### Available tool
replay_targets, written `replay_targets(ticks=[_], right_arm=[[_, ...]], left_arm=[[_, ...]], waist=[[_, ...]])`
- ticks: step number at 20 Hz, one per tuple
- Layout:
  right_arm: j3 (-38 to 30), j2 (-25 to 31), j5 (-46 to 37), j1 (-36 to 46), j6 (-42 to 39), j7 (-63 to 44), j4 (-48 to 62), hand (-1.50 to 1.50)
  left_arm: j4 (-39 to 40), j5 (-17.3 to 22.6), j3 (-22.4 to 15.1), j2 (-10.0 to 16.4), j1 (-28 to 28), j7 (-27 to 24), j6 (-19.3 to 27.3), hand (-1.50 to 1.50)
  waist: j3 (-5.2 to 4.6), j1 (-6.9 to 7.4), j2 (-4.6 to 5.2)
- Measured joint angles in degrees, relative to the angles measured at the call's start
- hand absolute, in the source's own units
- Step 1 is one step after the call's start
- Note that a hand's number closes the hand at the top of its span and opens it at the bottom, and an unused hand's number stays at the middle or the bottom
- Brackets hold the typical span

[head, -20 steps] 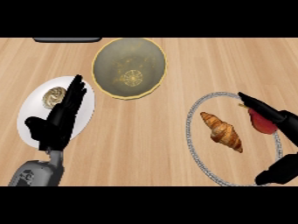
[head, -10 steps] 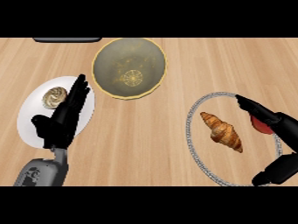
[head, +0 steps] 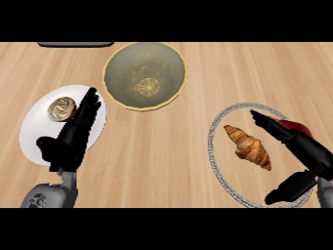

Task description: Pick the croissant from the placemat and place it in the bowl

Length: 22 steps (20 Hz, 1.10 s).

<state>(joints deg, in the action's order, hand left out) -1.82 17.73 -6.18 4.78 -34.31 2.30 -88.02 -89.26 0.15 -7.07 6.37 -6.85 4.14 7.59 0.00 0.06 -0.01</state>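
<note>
Head view shows the croissant (head: 248, 146) lying on the placemat (head: 225, 171), a little left of the mat's middle, its length running slantwise from the far left toward the near right.

I judge it to be light and dry, not slippery, with a flaky crust over a soft inside. It should dent or shed crumbs if squeezed hard. Its tapered ends look weak, so the thick middle, taken across its width, seems the best place to hold.

The right hand (head: 307, 152) hovers over the right half of the placemat. Its fingers (head: 270, 124) are straight and pressed together, pointing toward the mat's far left. They run alongside the croissant's right flank, just beside it and seemingly not touching. The thumb (head: 288, 188) is spread wide, near the mat's near rim and beyond the croissant's near tip. So the croissant sits left of the open span, not yet within it, and nothing is pinched.

A red thing (head: 296, 126) shows partly behind that hand on the mat's right side; I cannot tell what it is.

The bowl (head: 126, 63) stands beyond the placemat and to its left, apart from it. The left hand (head: 72, 139) rests well left of the placemat, fingers straight, over a white plate (head: 32, 139).
</note>
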Motion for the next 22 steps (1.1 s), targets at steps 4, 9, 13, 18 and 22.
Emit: replay_targets(ticks=[4,9,13,18,22], right_arm=[[0.38,-0.97,-4.66,2.69,2.42,3.50,5.48,-1.50],[1.78,-1.20,-11.30,2.46,6.82,4.71,7.00,-1.50],[2.65,-1.03,-15.70,4.58,8.72,9.08,13.23,-1.50],[3.65,-0.77,-18.86,6.97,8.67,14.29,18.68,1.50],[6.72,0.04,-23.39,7.47,11.00,19.88,18.95,1.50]], left_arm=[[0.95,-0.06,1.43,0.08,-1.44,0.17,-0.93,0.00],[-0.57,-0.37,1.57,-0.38,-1.76,2.56,-1.04,0.00],[1.51,-0.74,2.43,-0.76,-2.69,1.20,-1.69,0.00],[0.85,-1.36,2.70,-1.41,-1.63,1.14,-2.15,0.00],[1.36,-1.55,2.97,-1.56,-2.51,1.47,-2.27,0.00]], waist=[[0.01,0.05,0.03],[0.02,0.04,0.01],[0.01,0.09,0.05],[-0.04,0.12,0.01],[-0.21,0.03,-0.17]])
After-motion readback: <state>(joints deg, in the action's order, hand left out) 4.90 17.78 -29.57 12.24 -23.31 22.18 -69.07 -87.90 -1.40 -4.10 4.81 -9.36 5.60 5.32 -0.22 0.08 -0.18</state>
